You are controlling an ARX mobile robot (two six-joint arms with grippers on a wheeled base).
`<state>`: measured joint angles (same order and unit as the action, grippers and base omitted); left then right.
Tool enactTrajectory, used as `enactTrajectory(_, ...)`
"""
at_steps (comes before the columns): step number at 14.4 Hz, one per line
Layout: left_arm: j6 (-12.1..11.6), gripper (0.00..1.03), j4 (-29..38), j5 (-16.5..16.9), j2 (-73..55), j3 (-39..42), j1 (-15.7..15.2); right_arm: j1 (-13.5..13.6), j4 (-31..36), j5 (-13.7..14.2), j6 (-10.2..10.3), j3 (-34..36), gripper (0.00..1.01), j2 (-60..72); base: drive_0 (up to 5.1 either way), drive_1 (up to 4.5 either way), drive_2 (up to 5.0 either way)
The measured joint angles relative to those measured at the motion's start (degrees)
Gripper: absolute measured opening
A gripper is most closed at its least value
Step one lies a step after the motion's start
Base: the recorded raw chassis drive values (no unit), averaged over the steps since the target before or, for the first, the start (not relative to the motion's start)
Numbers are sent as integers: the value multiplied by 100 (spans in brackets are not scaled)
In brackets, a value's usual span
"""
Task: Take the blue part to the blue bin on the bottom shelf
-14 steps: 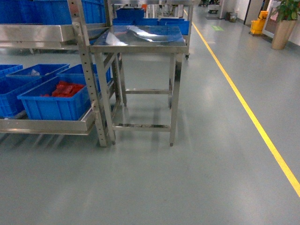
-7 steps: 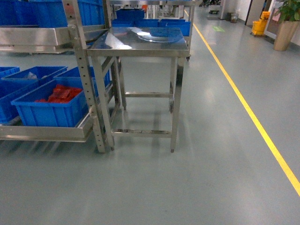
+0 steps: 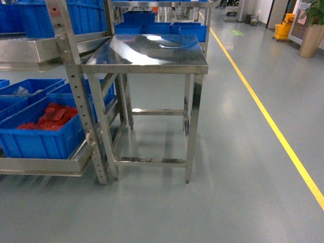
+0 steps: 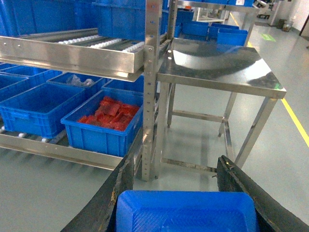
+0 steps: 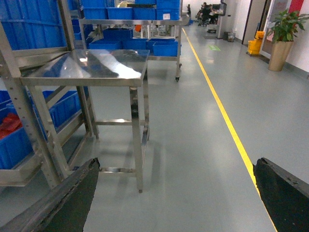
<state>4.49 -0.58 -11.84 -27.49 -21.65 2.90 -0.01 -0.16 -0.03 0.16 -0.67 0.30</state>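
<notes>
Head view
Table: a small steel table (image 3: 147, 53) is seen at centre, its top bare and shiny, standing just beside the rack's perforated post (image 3: 76, 96).
Bottom shelf: the bottom shelf (image 3: 45, 164) is seen at lower left, carrying blue bins; the nearest bin (image 3: 43, 139) is filled with red parts (image 3: 50, 116).
Other bins: further blue bins are seen behind it on the same tier, and more on the upper shelf (image 3: 30, 50).
Floor: a grey floor is crossed by a yellow line (image 3: 268, 119) on the right.
Grippers: neither gripper is shown in this view.

Left wrist view
Left gripper: the left gripper (image 4: 177, 193) is seen at the bottom edge, its two dark fingers (image 4: 120, 188) closed against the sides of a blue part (image 4: 186, 212).
Blue part: it is held between the fingers, above the floor, well apart from the rack.
Bottom shelf: the lowest tier (image 4: 53, 150) is seen at left with roller tracks and several blue bins; the red-parts bin (image 4: 104, 125) stands at its right end, next to the post.
Table: the steel table (image 4: 217, 72) is seen just right of the rack.

Right wrist view
Right gripper: the right gripper (image 5: 176, 193) is seen with its fingers (image 5: 72, 198) spread wide at the lower corners; nothing is held between them.
Table: the steel table (image 5: 91, 65) is seen ahead on the left, touching or nearly touching the rack.
Background: the yellow line (image 5: 217, 106) runs down the aisle, and a potted plant (image 5: 282, 34) stands at far right.
</notes>
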Motion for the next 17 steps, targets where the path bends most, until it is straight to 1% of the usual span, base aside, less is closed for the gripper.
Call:
enactTrajectory(14,-2,43,-15,-2,0,4,0,0,-15,2,-2,0,98,0,7,434,-420)
enactTrajectory(17,-2,43,-31,-2,-46,7,0,0,-7,0,0,0,98,0,4,312,-303)
